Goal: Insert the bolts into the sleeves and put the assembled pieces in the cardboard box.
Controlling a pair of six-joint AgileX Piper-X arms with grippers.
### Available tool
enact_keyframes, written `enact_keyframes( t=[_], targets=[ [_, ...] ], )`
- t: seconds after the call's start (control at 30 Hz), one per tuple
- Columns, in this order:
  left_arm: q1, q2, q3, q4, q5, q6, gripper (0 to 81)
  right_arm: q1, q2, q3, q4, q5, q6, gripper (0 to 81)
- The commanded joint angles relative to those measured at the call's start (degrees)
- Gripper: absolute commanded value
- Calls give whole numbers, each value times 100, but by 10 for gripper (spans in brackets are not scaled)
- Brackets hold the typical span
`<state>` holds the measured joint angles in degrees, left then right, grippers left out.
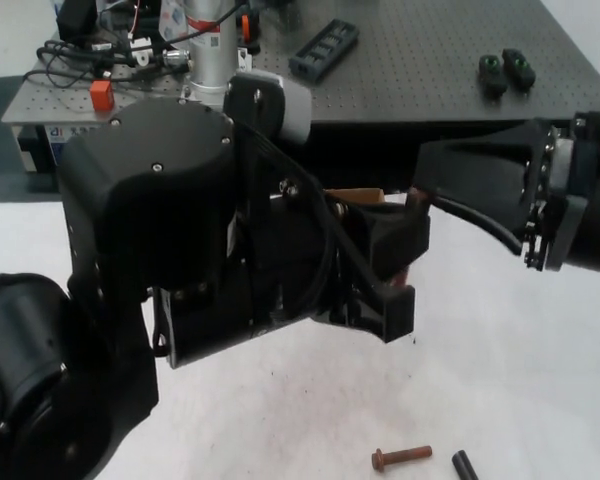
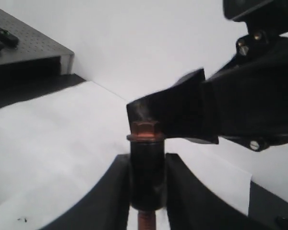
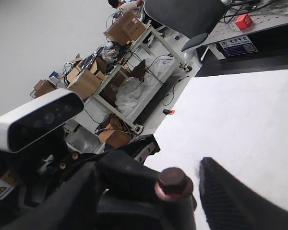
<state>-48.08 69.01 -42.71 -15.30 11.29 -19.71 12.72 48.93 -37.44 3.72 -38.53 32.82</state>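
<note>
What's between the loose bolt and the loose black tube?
In the high view, only bare white tabletop separates the brown metal bolt and black cylindrical sleeve.

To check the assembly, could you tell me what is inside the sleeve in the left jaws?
A copper bolt: its hex head sits against one end of the sleeve, and its tip sticks out of the other. The shank between is covered by the sleeve wall.

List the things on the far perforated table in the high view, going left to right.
orange block → silver post → black slotted tray → two small black pieces
</note>
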Motion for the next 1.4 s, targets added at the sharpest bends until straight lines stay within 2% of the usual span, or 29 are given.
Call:
enact_keyframes(
  t=[0.0,0.13,0.23,0.37,0.47,0.6,0.7,0.9,1.13,1.2,1.3,1.37],
  targets=[
    [-21,-76,-54,-159,201,211,6,-89,-75,-7,7,-106,-77,478],
    [195,197,-170,-75,-606,-444,6,-635,-405,-7,617,-61,-265,478],
    [638,848,-707,256,-642,-615,6,-1064,-627,-7,1478,48,-692,478],
    [1116,2217,-2187,1330,-691,-558,6,-1467,-748,-7,2793,568,-1476,478],
    [1319,3431,-3502,2301,-676,-281,6,-1555,-746,-7,3542,1179,-1866,475],
    [1464,4782,-5306,3520,-676,12,6,-1552,-726,-7,4238,2159,-2315,430],
    [1533,5673,-6479,4383,-661,97,6,-1552,-539,-7,4586,2454,-2633,426],
    [1682,6811,-7894,5284,-416,93,6,-1264,494,-7,4793,2903,-2906,426],
    [1709,6983,-7961,5560,-419,93,11,-597,2228,-7,4276,2910,-2993,426],
    [1709,6996,-7961,5560,-419,93,66,-412,2660,-23,4181,3036,-3008,426],
    [1709,6996,-7961,5560,-419,93,191,-161,3225,-30,4006,3262,-3008,424],
    [1709,6996,-7961,5599,-419,93,255,-46,3482,-30,3789,3492,-3008,384]
  ],
)
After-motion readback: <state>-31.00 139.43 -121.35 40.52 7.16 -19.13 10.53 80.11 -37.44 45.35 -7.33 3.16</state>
